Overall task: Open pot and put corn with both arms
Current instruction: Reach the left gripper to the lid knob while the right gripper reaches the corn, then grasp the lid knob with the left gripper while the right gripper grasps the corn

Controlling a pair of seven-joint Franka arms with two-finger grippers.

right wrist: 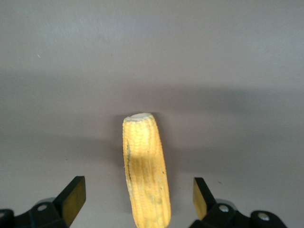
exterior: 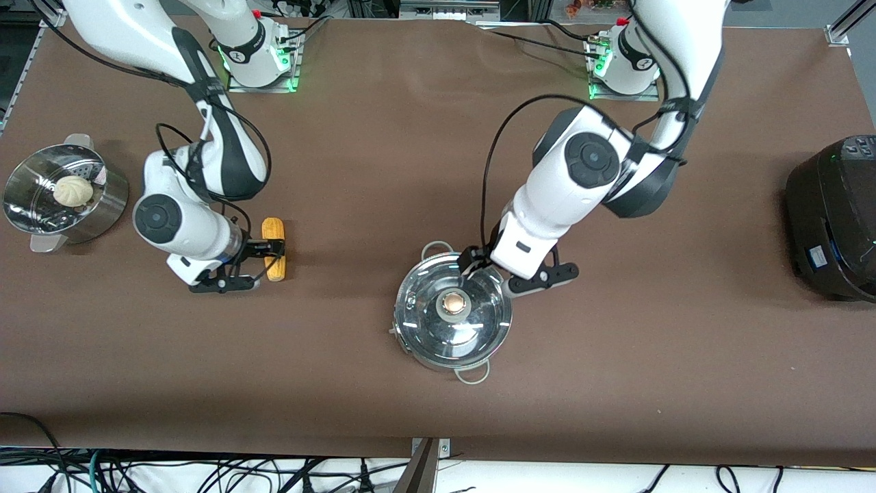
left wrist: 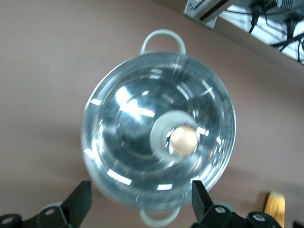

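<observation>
A: How far along is it?

B: Barely begun. The pot (exterior: 452, 316) sits mid-worktop (exterior: 616, 383) with its lid (exterior: 454, 306) on; the corn (exterior: 274, 248) lies flat toward the right arm's end.

A: And the pincers?

B: The left pincer (exterior: 489, 268) hangs over the pot's rim, spread wide, empty. The right pincer (exterior: 270, 262) straddles the corn, also wide open, probably not touching.

A: Do the wrist views add anything?

B: The left one shows the knob (left wrist: 183, 139) off-centre between the fingers (left wrist: 80, 199); the right shows gaps either side of the cob.
</observation>
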